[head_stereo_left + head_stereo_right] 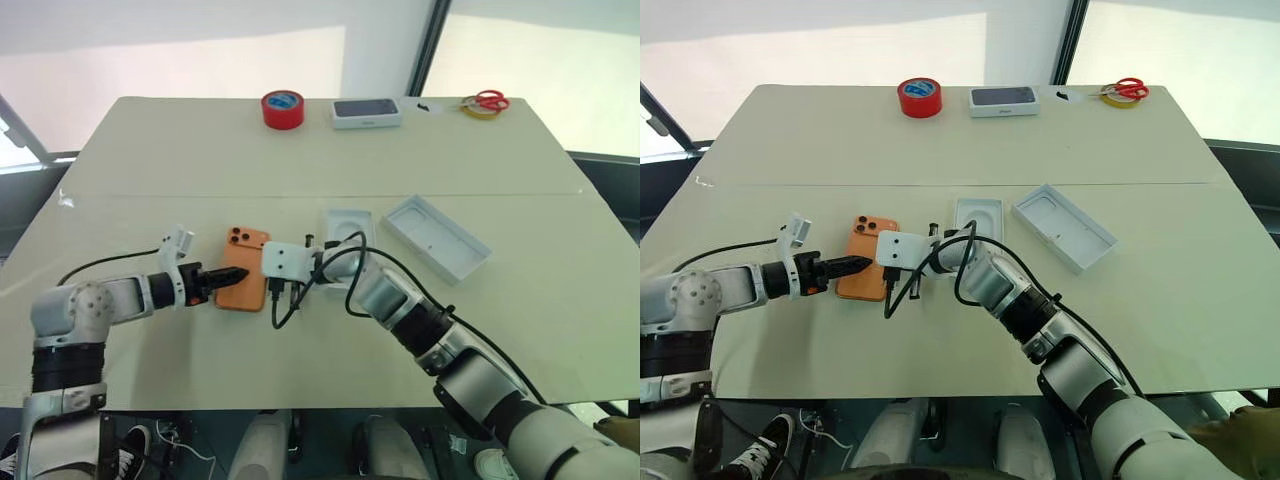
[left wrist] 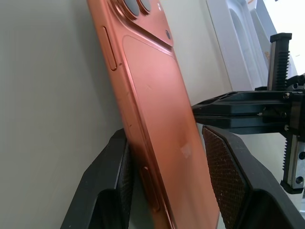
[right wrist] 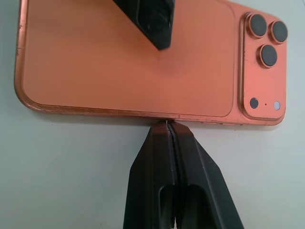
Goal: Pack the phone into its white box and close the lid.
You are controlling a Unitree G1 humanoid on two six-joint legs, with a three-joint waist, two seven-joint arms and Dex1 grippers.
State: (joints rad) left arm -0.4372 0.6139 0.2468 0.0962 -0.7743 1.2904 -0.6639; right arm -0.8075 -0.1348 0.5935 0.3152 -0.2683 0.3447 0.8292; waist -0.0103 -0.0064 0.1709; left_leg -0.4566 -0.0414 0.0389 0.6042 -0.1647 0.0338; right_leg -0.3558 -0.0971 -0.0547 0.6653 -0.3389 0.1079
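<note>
Both end effectors at phone [image 1: 243,283] | L [image 2: 167,191] straddles its edge, not clamped | R [image 3: 167,125] pinched tight, tips touching edge

A: What sits along the far edge of the wide pale beige table [image 1: 150,170]?

B: A red roll of tape [image 1: 283,109], standing on its flat side. Just beside it, a white box printed with a dark phone picture [image 1: 366,112].

A: And toward the far right corner?

B: Red-handled scissors [image 1: 488,100], resting on what looks like a yellowish tape roll [image 1: 478,111], though it is too small to be sure.
</note>
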